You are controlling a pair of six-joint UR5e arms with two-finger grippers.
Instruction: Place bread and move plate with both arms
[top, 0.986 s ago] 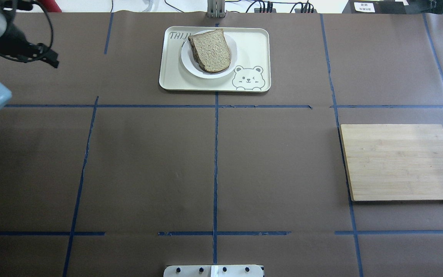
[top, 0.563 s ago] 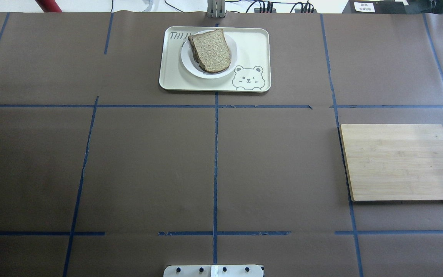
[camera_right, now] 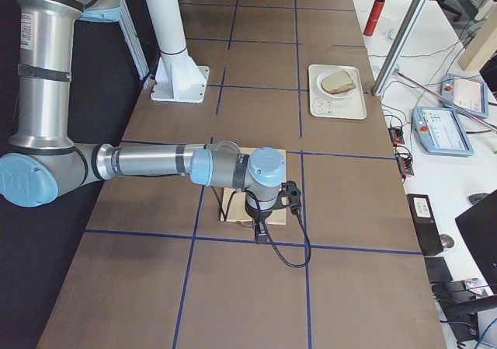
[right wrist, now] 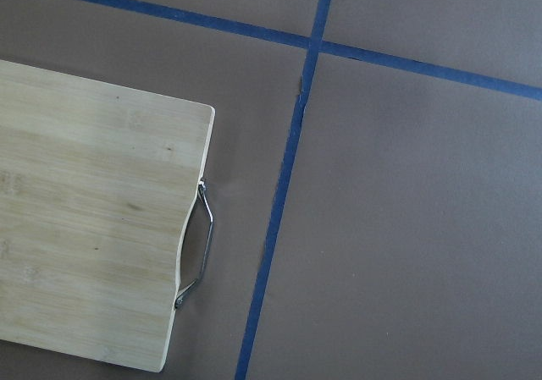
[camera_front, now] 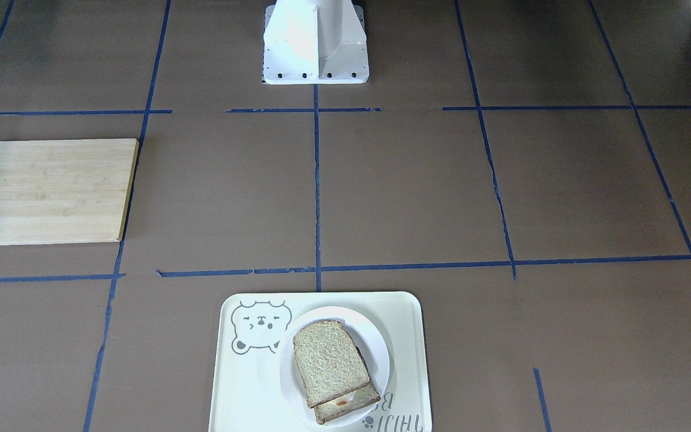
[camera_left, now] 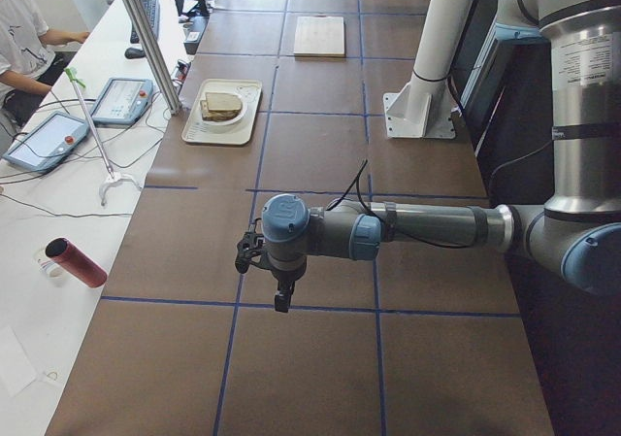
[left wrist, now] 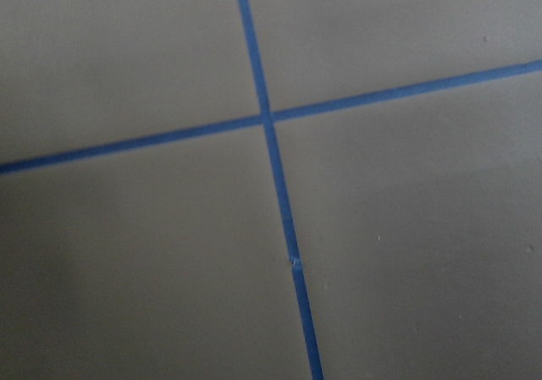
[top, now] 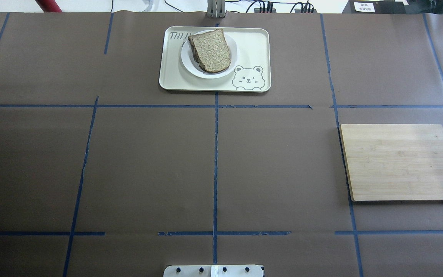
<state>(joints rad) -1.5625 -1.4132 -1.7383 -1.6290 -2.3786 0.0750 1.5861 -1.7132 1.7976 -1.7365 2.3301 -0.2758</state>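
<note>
The bread [top: 210,46] lies on top of a darker toast slice with egg [camera_front: 345,403] on the small white plate [top: 186,61]. The plate sits on the cream bear tray [top: 252,46] at the table's far middle. Bread [camera_front: 327,363] and plate [camera_front: 381,360] also show in the front view. Both arms are out of the overhead view. The left gripper [camera_left: 279,295] hangs above the table at its left end, far from the tray. The right gripper [camera_right: 262,231] hangs over the right end, by the board. I cannot tell whether either is open or shut.
A wooden cutting board [top: 400,161] with a metal handle [right wrist: 201,245] lies at the right. The white pedestal base [camera_front: 315,42] stands at the near middle. A red cylinder [camera_left: 74,262] stands on the white bench beyond the table's far edge.
The left arm, at the overhead view's upper left a second ago, has moved out of that view. Bread, plate, tray and board have not moved.
</note>
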